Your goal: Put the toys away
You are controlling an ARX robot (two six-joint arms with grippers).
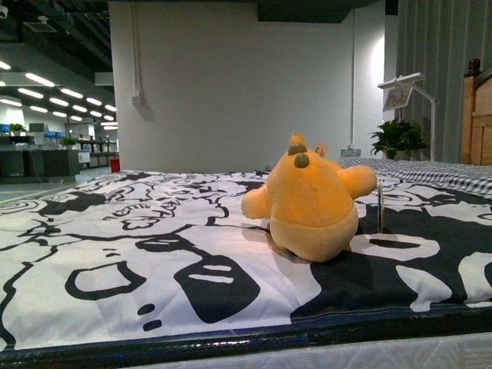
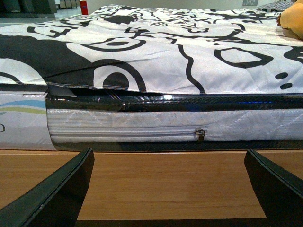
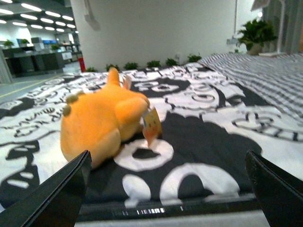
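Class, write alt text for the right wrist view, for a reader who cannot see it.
An orange plush toy rests on a black-and-white patterned bedspread. The right end effector, open and empty, faces it; a potted plant stands far behind.

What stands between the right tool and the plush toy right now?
Nothing visible. The right tool is open and faces the plush toy on the patterned bed cover; only bare cover and the mattress edge lie between them.
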